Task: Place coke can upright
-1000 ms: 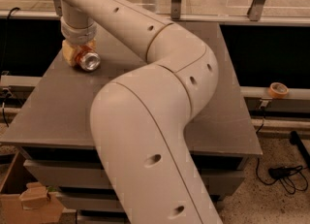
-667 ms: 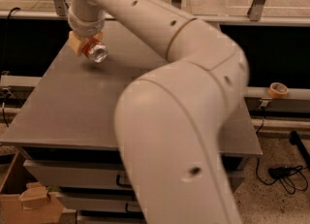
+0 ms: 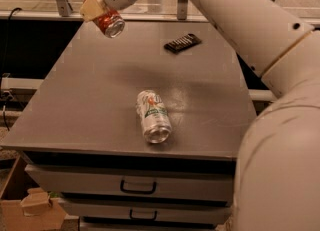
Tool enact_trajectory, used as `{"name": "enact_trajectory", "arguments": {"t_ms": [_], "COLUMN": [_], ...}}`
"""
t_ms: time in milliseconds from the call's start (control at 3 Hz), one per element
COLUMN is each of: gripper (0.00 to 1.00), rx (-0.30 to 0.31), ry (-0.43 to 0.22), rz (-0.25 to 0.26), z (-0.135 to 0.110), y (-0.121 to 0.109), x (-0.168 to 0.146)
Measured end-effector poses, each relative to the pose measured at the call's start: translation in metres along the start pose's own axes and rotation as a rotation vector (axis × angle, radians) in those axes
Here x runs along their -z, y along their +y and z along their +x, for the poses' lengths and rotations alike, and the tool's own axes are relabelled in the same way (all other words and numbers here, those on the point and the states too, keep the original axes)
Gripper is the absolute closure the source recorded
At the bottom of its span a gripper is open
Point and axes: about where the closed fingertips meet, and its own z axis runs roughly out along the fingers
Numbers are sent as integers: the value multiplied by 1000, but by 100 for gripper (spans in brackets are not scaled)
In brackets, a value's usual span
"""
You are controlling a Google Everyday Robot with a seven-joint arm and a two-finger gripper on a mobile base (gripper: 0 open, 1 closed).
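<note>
Clasping tilted coke can (image 3: 110, 23), fingers (image 3: 93, 6) above table (image 3: 75, 100)

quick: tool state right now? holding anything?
Tool: closed on the coke can, can tilted and held off the table, near its far-left corner.

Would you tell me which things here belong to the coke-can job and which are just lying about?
Job in hand:
coke can, tilted, held above the table at its far left
gripper, shut on it

Lying about:
white-and-green can, on its side mid-table
black bar, far side
</note>
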Motion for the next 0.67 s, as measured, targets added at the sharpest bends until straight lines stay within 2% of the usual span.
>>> {"name": "enact_trajectory", "arguments": {"t_ms": [333,667], "gripper": [100,100], "rx": [8,4], "ry": [-71,-77], "rz": [-36,-44], "z": [-2,-4], "y": [1,-3], "x": [27,24]}}
